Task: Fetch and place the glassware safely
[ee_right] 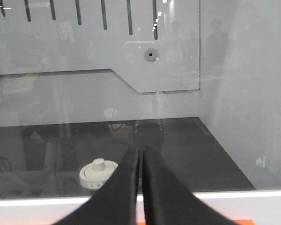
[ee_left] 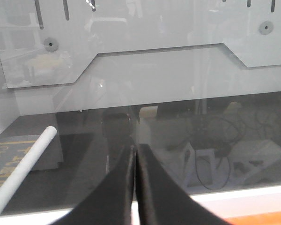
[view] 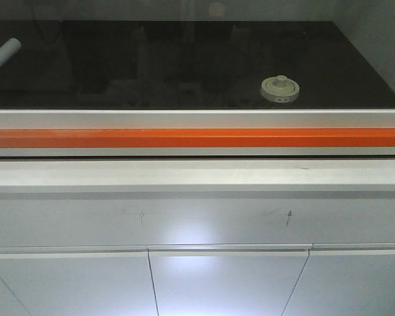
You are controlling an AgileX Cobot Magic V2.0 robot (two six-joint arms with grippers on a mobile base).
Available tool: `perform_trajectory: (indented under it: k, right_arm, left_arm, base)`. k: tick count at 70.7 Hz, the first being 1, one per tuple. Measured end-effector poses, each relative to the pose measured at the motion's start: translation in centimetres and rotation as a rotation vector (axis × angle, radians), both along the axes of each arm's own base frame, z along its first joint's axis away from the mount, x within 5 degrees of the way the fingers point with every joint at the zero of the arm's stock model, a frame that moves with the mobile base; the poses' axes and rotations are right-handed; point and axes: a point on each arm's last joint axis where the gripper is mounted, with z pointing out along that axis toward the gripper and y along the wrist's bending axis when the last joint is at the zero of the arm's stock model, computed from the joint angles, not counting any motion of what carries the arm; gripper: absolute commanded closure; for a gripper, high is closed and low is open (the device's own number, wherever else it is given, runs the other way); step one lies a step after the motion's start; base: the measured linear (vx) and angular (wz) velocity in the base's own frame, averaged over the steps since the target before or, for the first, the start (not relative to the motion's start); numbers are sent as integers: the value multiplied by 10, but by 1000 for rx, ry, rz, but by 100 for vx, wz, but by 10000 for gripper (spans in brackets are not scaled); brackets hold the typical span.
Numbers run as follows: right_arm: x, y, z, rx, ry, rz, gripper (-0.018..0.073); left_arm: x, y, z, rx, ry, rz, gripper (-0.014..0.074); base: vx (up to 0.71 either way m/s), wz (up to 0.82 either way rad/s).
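Observation:
The glassware (view: 279, 89), a squat clear jar under a cream-white lid with a raised knob, stands on the dark glossy surface (view: 184, 66) to the right of centre. The right wrist view shows the same jar (ee_right: 98, 172) just left of my right gripper (ee_right: 140, 152), whose black fingers are pressed together with nothing between them. My left gripper (ee_left: 134, 149) is also shut and empty, held level short of the front sill. Neither gripper appears in the front view.
A white tube (view: 1, 56) lies at the far left of the dark surface, and the tube (ee_left: 23, 168) also shows in the left wrist view. A white sill with an orange strip (view: 197, 137) runs along the front. Grey slotted walls (ee_right: 98, 42) close the back and right.

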Motion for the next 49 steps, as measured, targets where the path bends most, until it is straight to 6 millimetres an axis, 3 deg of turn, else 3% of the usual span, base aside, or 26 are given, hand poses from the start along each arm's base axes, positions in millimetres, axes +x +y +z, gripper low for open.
perform_trajectory:
  k: [31,49]
  right_arm:
    - [-10,5,-79,-55,133,44,560]
    - [15,7,-99,-51,134,83,560]
  left_arm:
    - [-28,1,-92,14,-56,-3,603]
    - [-31,2,-97,14,-52,-3,603]
  base:
    - [0,0]
    - [0,0]
